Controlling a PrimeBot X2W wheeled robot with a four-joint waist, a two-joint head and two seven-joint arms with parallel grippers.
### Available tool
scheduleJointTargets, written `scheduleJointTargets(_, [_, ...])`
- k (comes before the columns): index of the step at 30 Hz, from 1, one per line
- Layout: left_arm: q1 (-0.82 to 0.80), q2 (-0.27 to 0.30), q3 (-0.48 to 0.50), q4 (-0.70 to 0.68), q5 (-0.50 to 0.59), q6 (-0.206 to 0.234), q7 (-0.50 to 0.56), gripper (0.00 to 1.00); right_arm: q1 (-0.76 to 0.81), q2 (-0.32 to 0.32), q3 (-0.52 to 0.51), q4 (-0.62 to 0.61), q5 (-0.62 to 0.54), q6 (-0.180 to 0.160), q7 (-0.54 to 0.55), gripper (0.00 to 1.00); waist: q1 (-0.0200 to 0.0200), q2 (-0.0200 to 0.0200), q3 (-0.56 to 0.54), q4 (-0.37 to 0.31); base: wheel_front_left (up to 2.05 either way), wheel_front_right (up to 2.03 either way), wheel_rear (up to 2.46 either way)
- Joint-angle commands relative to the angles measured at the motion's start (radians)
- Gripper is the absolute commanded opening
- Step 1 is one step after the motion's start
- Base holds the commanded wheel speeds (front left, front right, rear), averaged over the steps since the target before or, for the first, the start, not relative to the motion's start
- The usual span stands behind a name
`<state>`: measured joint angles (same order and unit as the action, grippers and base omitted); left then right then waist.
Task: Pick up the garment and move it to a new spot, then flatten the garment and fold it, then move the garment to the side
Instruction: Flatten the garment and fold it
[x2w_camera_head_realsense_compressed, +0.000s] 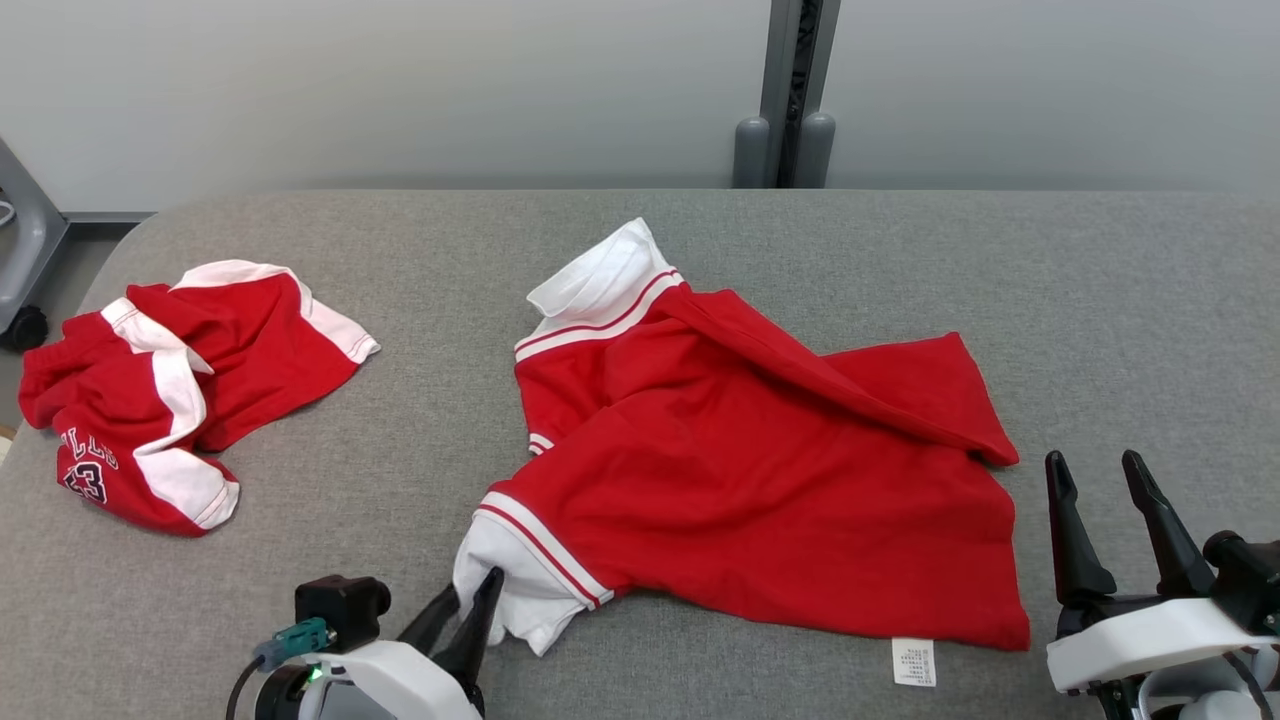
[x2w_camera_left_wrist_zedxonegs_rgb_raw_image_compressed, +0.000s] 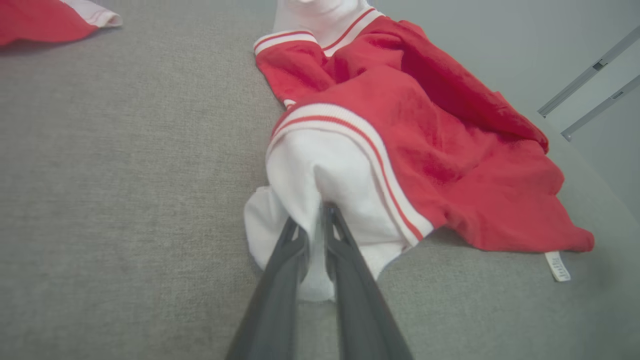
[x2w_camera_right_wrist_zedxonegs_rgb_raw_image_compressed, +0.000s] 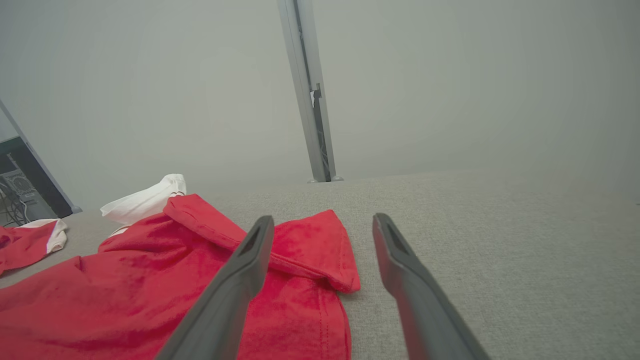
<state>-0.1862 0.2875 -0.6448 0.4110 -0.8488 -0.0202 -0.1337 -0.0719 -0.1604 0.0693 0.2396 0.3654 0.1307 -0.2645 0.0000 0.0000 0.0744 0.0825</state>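
A red garment (x2w_camera_head_realsense_compressed: 760, 480) with white, red-striped cuffs lies rumpled across the middle of the grey table (x2w_camera_head_realsense_compressed: 700, 250). Its near white sleeve cuff (x2w_camera_left_wrist_zedxonegs_rgb_raw_image_compressed: 325, 175) is pinched by my left gripper (x2w_camera_head_realsense_compressed: 472, 600), which is shut on the fabric at the table's front; the left wrist view shows both fingers (x2w_camera_left_wrist_zedxonegs_rgb_raw_image_compressed: 350, 280) closed on the white cloth. My right gripper (x2w_camera_head_realsense_compressed: 1100, 500) stands open just right of the garment's right edge (x2w_camera_right_wrist_zedxonegs_rgb_raw_image_compressed: 320, 280), with nothing between its fingers (x2w_camera_right_wrist_zedxonegs_rgb_raw_image_compressed: 400, 260). A white care label (x2w_camera_head_realsense_compressed: 914, 661) hangs from the near hem.
A second red and white garment (x2w_camera_head_realsense_compressed: 160, 390) with a printed number lies crumpled at the table's far left (x2w_camera_left_wrist_zedxonegs_rgb_raw_image_compressed: 45, 20). A grey post (x2w_camera_head_realsense_compressed: 785, 100) stands behind the table against the pale wall. Bare grey surface stretches to the right of the garment.
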Motion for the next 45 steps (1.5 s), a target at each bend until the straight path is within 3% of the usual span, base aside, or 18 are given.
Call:
scheduleJointTargets(1, [0.012,0.008,0.010,0.000,-0.005,0.009,-0.008,1.00,0.008,-0.004,-0.003,0.000,0.004,0.001,-0.001,1.00,0.0000,0.0000,-0.003,-0.004,0.00,0.00,0.00])
scheduleJointTargets(16, [0.038,0.071,0.092,-0.037,-0.001,0.066,-0.088,1.00,0.036,-0.005,0.000,0.016,0.005,0.001,-0.001,1.00,0.0000,0.0000,-0.035,-0.028,0.00,0.00,0.00])
scheduleJointTargets(36, [0.063,0.027,0.142,0.010,0.016,0.008,-0.130,1.00,0.050,-0.014,0.070,0.122,0.064,0.001,-0.001,1.00,0.0000,0.0000,-0.019,-0.046,0.00,0.00,0.00])
scheduleJointTargets(45, [0.048,0.002,0.113,0.069,0.010,-0.017,-0.104,1.00,0.027,-0.015,0.131,0.202,0.114,0.001,-0.001,1.00,0.0000,0.0000,-0.012,-0.033,0.00,0.00,0.00])
